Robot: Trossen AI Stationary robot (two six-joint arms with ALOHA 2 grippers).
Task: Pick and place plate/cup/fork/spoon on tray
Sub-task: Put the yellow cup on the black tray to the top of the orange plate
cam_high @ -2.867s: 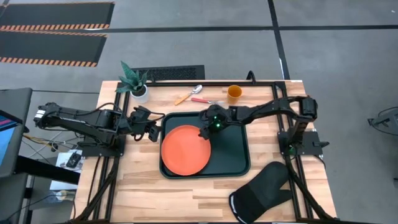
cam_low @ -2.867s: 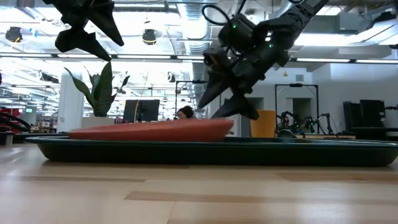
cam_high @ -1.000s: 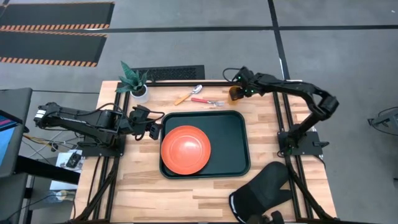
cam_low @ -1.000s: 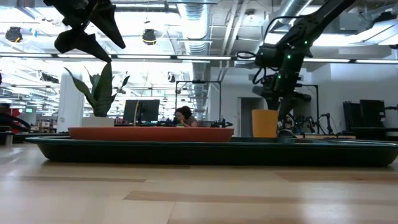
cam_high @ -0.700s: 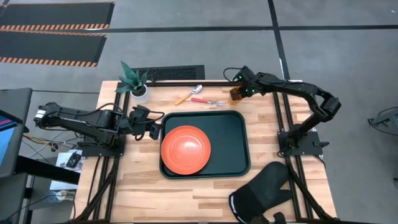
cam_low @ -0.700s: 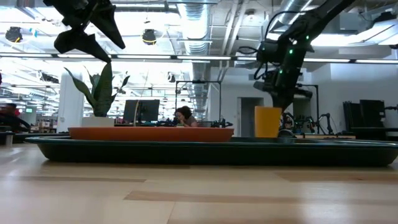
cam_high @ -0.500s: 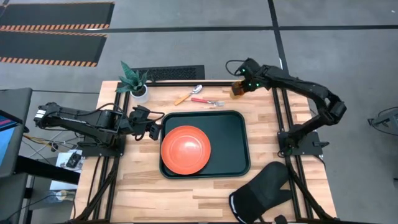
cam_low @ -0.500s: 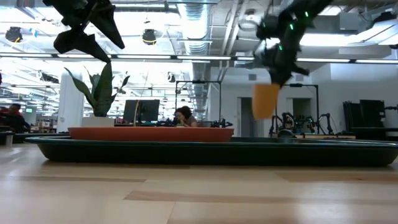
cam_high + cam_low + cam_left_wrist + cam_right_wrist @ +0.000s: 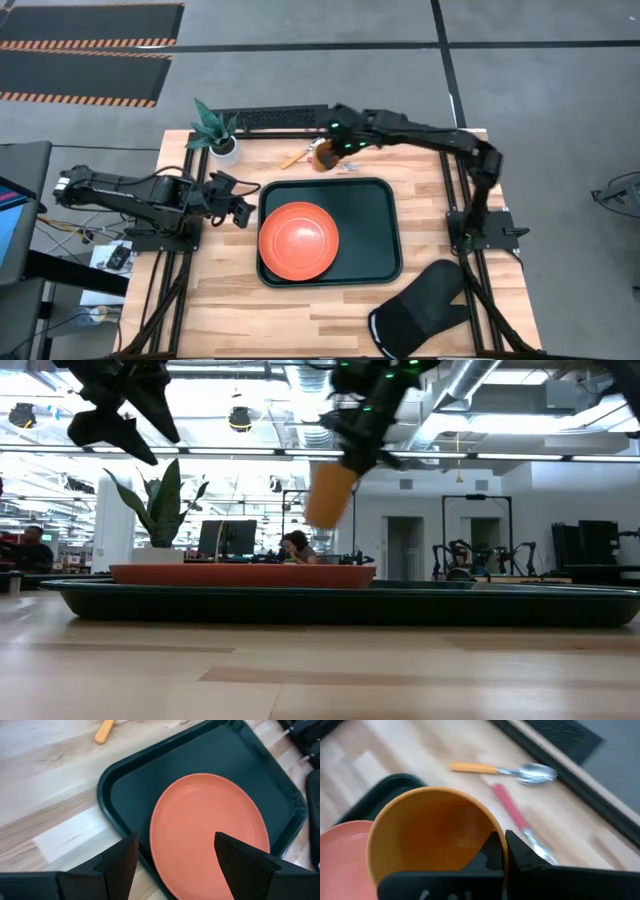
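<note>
Right pincer (image 9: 328,153) grips the cup (image 9: 322,156) by its rim, aloft above spoon (image 9: 303,152) and fork (image 9: 338,164); plate (image 9: 298,241) fills the tray's (image 9: 375,240) left.

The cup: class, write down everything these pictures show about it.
The cup is a small orange cylinder with a plain, smooth wall and an open mouth, empty inside. The right tool pinches its rim and holds it in the air, tilted, above the table's far edge near the fork and spoon, just beyond the tray. It touches nothing else.
</note>
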